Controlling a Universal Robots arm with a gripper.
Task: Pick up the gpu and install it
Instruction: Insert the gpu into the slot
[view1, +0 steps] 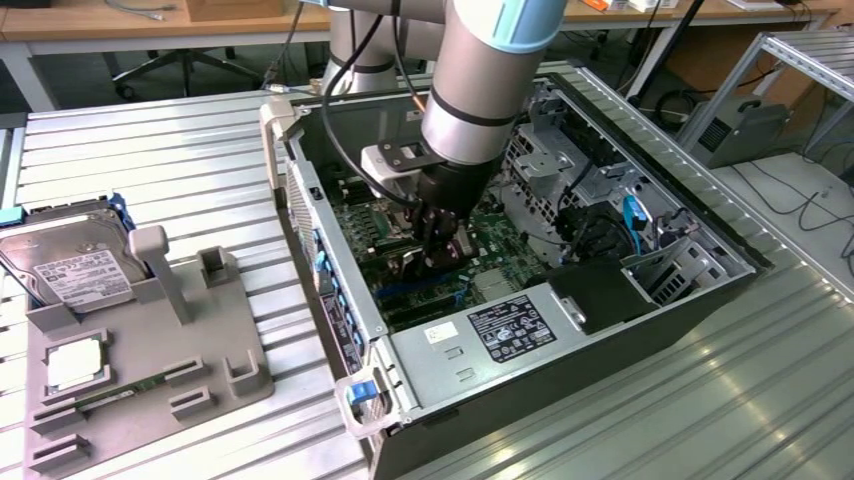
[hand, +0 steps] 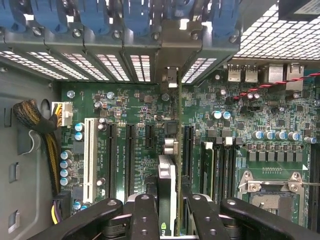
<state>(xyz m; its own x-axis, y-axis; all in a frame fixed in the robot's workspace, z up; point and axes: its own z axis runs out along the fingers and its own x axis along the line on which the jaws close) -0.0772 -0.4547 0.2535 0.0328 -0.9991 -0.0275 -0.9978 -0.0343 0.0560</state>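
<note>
— Where's the gpu (hand: 169, 180)?
— Centre of the exterior view, inside the case (view1: 296, 190), clamped edge-on in the tool (view1: 434, 250).
— Why edge-on?
— Probably so its edge meets a slot (hand: 188, 150).

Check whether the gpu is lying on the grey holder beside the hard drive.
No, the gpu is clamped edge-on in the gripper inside the computer case, over the motherboard.

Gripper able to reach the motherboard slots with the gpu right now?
Probably yes. The case side is open, the gripper is inside over the motherboard, jaws shut on the gpu edge-on above the slots; no cable seen between.
</note>
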